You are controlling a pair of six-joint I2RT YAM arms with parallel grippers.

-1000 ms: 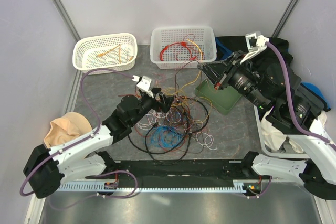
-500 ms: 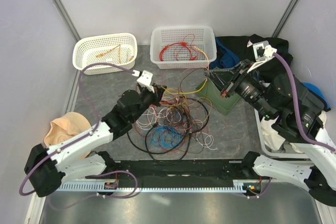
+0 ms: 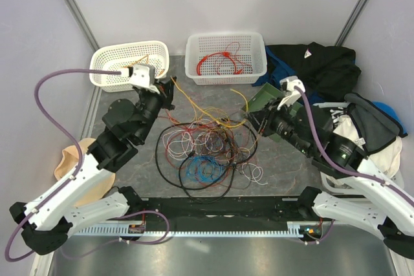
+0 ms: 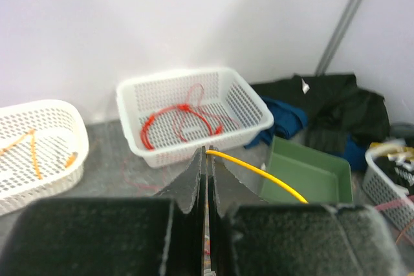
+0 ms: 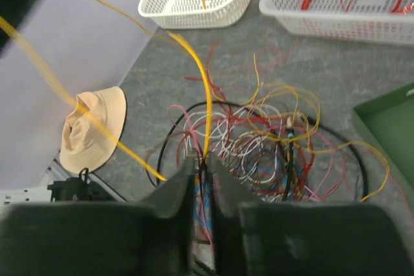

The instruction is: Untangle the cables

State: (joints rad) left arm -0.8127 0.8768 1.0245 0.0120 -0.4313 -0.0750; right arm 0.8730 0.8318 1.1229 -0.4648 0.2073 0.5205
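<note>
The cables (image 3: 207, 150) lie in a loose tangle of red, white, blue, yellow and black wire mid-table, also under my right wrist (image 5: 278, 140). One yellow cable (image 3: 197, 106) hangs slack above the pile between both grippers. My left gripper (image 3: 171, 88) is raised near the left basket, and in its wrist view it (image 4: 207, 152) is shut on the end of that yellow cable (image 4: 259, 171). My right gripper (image 3: 248, 119) hovers at the pile's right edge. Its jaws (image 5: 202, 158) stand slightly apart with the yellow cable (image 5: 206, 95) running between them.
A white basket (image 3: 110, 56) with orange wires sits back left. Another white basket (image 3: 255, 46) holding red cables stands at the back centre. A green tray (image 3: 265, 98) lies beside my right gripper, with dark clothing (image 3: 323, 63) behind it. A beige hat (image 3: 68, 163) lies at the left edge.
My left gripper shut on the yellow cable and pulled it up and back-left toward the left basket. My right arm swung down toward the pile and its jaws parted a little.
</note>
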